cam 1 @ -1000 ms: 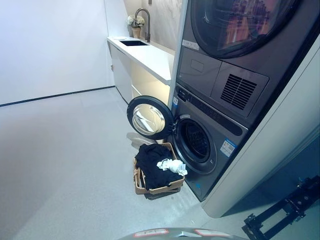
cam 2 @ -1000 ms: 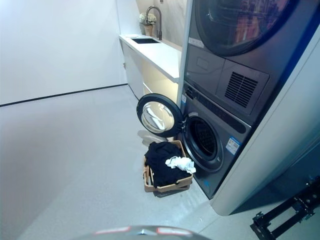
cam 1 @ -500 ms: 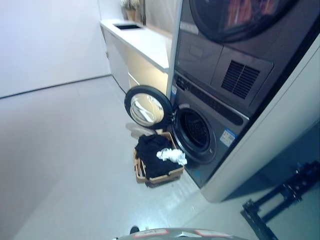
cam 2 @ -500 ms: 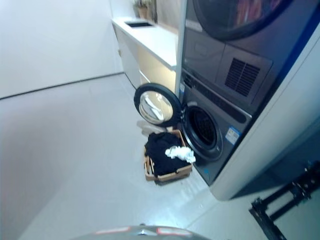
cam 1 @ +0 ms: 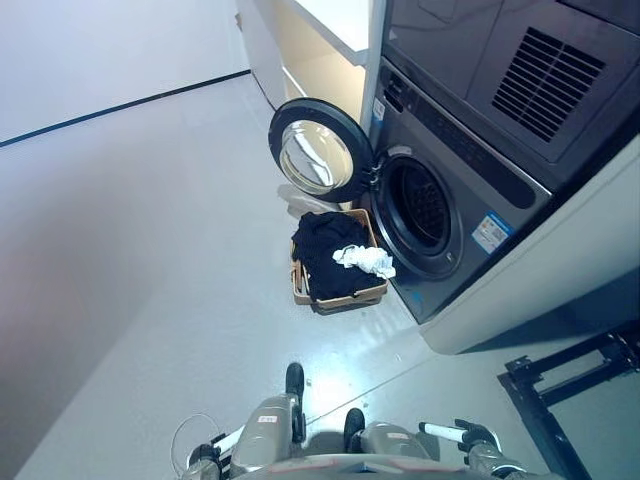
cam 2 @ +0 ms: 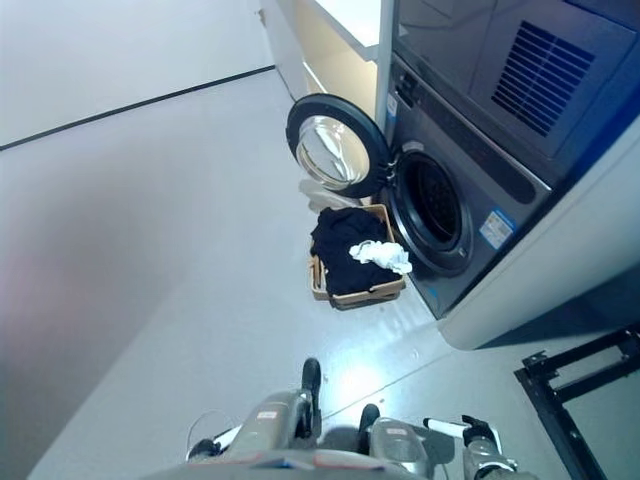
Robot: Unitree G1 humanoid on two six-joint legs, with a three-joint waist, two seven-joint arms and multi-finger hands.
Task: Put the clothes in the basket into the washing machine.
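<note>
Clothes sit heaped in a small tan basket (cam 1: 340,296) on the floor, just beside the washing machine (cam 1: 445,215), whose round door (cam 1: 320,150) stands swung open. Most of the load is a dark garment (cam 1: 325,250); a white crumpled piece (cam 1: 365,260) lies on top, nearest the drum. Both look soft and light, likely to drape and trail, so pinching a raised fold should serve best. Right robot hand (cam 2: 478,440) shows low at the edge, well apart from the basket; it is wide open. Left robot hand shows low at the edge too.
</note>
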